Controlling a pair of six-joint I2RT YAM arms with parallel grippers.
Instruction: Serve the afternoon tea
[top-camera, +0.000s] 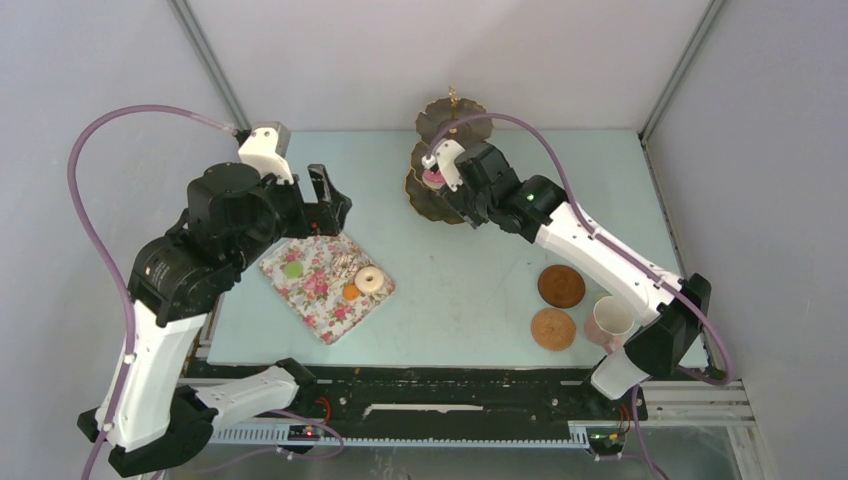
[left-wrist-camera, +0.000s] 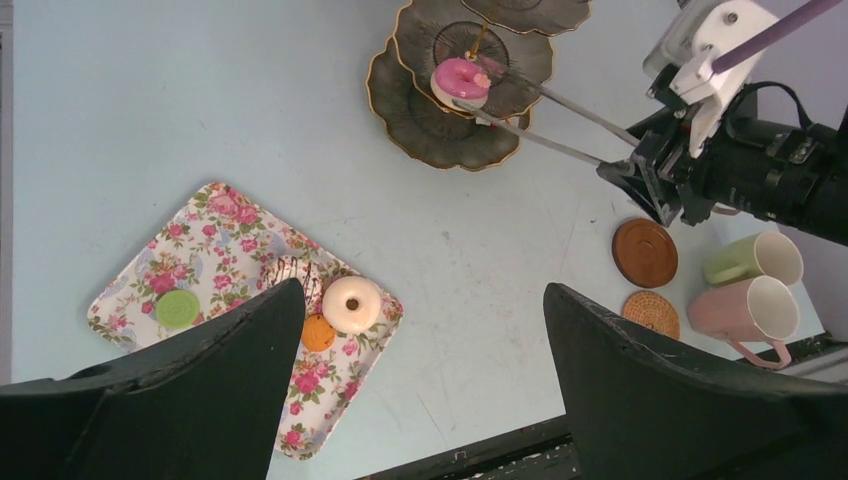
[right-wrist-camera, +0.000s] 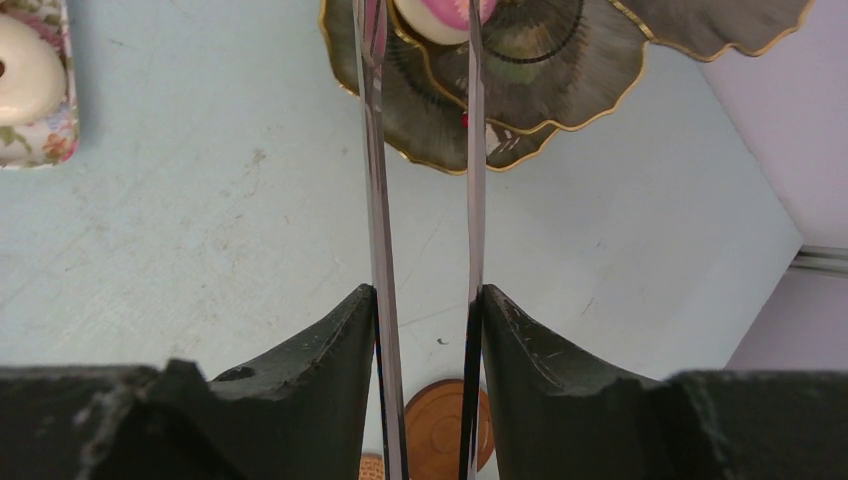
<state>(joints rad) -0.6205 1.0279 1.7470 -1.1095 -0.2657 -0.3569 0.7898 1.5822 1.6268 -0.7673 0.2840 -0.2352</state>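
Note:
My right gripper (right-wrist-camera: 427, 292) is shut on the long grey tongs (right-wrist-camera: 378, 200), one arm against each finger. The tongs' tips flank a pink doughnut (left-wrist-camera: 461, 82) over the middle tier of the dark gold-rimmed stand (left-wrist-camera: 430, 130); whether it rests on the tier I cannot tell. My left gripper (left-wrist-camera: 422, 290) hangs open and empty above the floral tray (left-wrist-camera: 230, 240), which holds a white doughnut (left-wrist-camera: 351, 304), an orange piece (left-wrist-camera: 318, 333), a green piece (left-wrist-camera: 177, 307) and a chocolate-drizzled piece partly hidden by my finger.
At the right front lie a dark brown coaster (left-wrist-camera: 645, 252) and a woven coaster (left-wrist-camera: 651, 312). Beside them stand a pink cup (left-wrist-camera: 745, 310) and a pale green cup (left-wrist-camera: 755, 259). The right arm (top-camera: 600, 250) stretches diagonally over them.

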